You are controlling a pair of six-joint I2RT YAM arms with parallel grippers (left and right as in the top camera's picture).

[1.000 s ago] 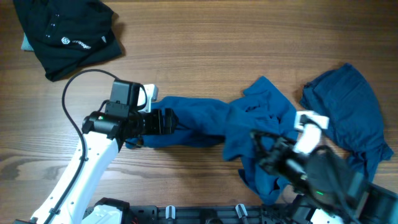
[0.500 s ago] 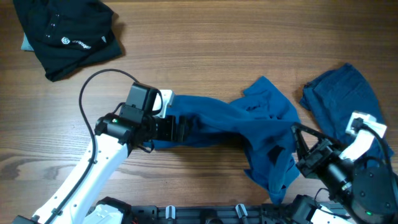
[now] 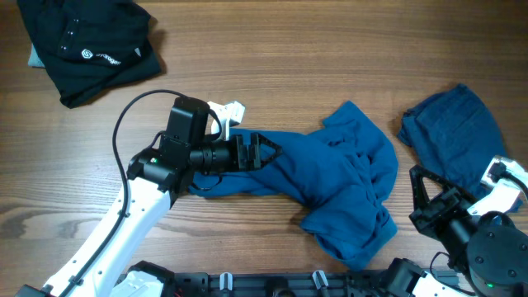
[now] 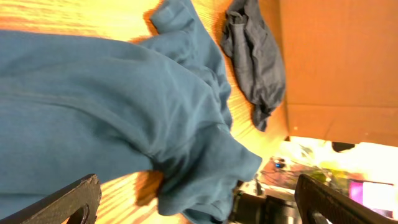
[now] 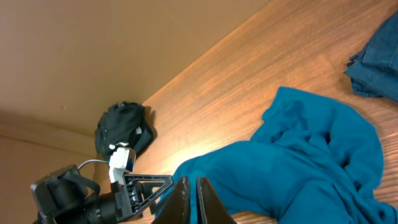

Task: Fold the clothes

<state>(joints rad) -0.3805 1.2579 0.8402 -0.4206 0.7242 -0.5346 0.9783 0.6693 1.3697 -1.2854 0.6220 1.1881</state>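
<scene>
The mid-blue, soft-fabric T-shirt (image 3: 330,186) lay bunched on the wooden table (image 3: 289,66), unfolded. A darker blue garment (image 3: 458,136) lay near its right side. The left gripper (image 3: 262,152) stood wide open at the T-shirt's left end. The right gripper (image 5: 189,186) hung closed and empty off its right. Judged step: flattening. Next move needs grips on two edges.

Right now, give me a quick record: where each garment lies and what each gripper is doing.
T-shirt: mid-blue, crumpled, centre, unfolded
darker blue garment: crumpled, to its right
black garment: far left corner
left gripper: open, above T-shirt's left end
right gripper: shut, holding nothing, front right
</scene>
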